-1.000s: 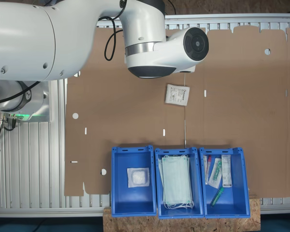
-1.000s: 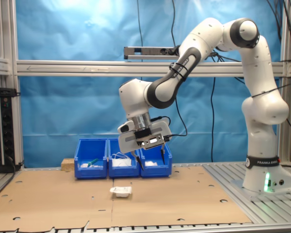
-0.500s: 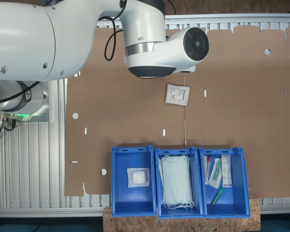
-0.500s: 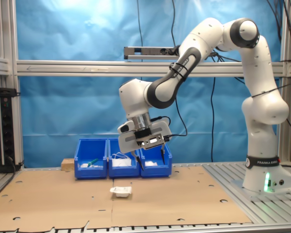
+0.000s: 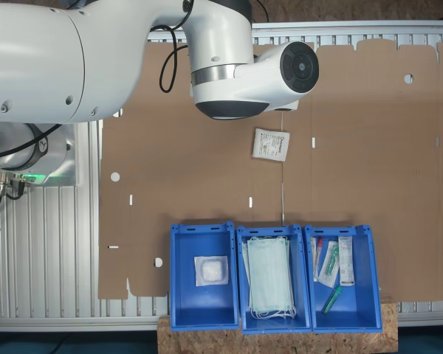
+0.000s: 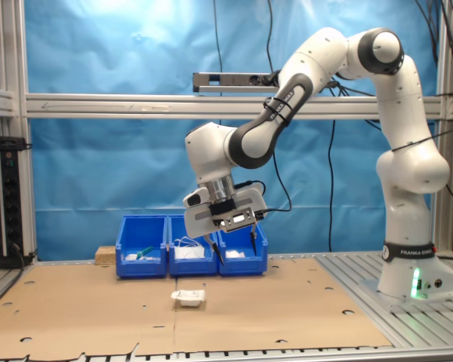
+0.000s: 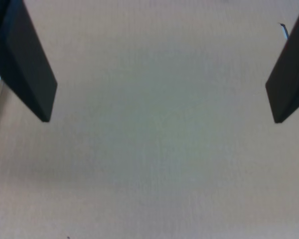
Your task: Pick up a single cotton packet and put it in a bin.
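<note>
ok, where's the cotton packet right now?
The cotton packet lies flat on the cardboard sheet near the first exterior view's centre, apart from the blue bins.

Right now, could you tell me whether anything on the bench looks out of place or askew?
One cotton packet lies loose and slightly askew on the cardboard sheet, apart from the three blue bins. Nothing looks spilled or damaged.

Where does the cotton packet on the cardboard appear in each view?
First exterior view: cotton packet lies flat on the cardboard, just below the arm's wrist joint.
Second exterior view: packet sits low at centre, before the bins.
Wrist view: bare cardboard between the open fingers.
Shared landmark: the three blue bins.
</note>
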